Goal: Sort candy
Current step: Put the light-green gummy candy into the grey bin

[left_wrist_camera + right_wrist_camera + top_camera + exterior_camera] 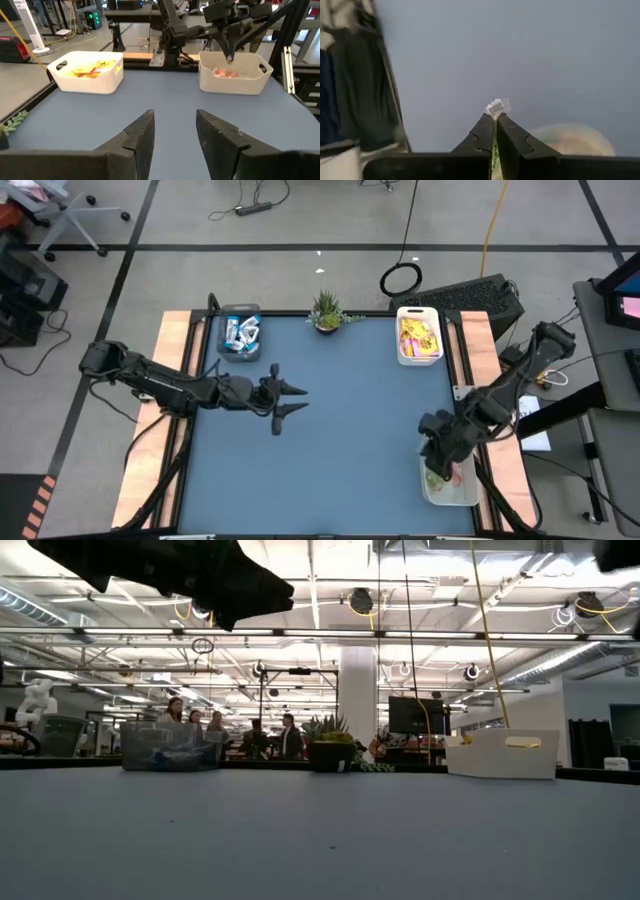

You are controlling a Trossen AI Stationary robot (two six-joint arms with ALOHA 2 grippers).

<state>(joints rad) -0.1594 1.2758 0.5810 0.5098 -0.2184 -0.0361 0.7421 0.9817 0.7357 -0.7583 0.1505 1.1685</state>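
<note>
Right pincer [495,117] clamped on a slim green-wrapped candy [494,107]; its long axis runs along the fingers, crimped end poking past the tips. It hangs over the near-right white bin [470,492] holding pink pieces. Left pincer [291,399] gapes empty above mid-counter [350,450]. Yellow packets [420,335] fill the far bin.

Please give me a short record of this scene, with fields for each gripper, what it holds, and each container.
left gripper: open, empty, above mid-table
right gripper: shut on a candy, over the near right bin
clear bin: far left, blue-and-white candies
white bin: far right, yellow candies
plant: far edge, between those two bins
</note>
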